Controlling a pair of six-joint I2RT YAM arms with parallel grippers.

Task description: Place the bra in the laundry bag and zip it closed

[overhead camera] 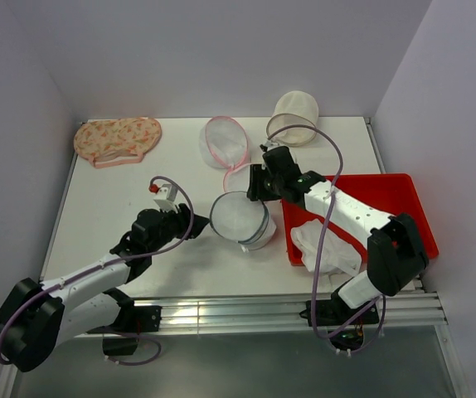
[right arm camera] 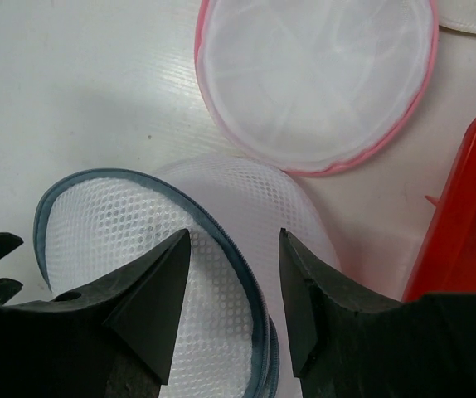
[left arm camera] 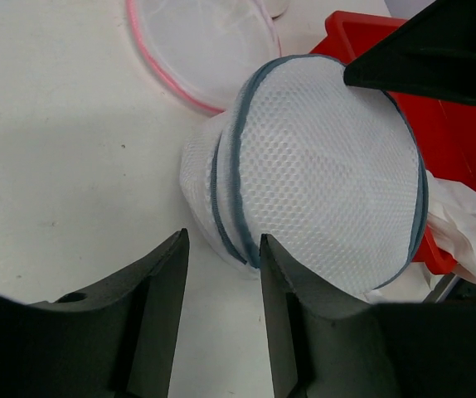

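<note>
Between the spread fingers of the right gripper (right arm camera: 234, 240) lies the round white mesh laundry bag (right arm camera: 122, 240). Its dark blue-grey zipper rim (right arm camera: 80, 176) curves just under the fingertips, not yet pinched. Opposite, on the bag's other side, the left gripper (left arm camera: 223, 240) also stands with its jaws apart. The bag's lower edge sits just ahead of the gap, apart from both pads. Neither gripper holds anything.

The soft white fabric bra (overhead camera: 325, 245) lies crumpled in the red plastic tray (overhead camera: 387, 186), to the right of the right gripper and back toward its base, well outside the bag. The bag's two dome halves look slightly parted, the upper one tilted.

The step in hand is probably taking hold of the bag to open it. The left gripper should close on the lower half only, low on the mesh, while the right nips the upper rim alone. Catching both layers together would keep the bag shut. The mesh is springy, so a shallow pinch may slip.
</note>
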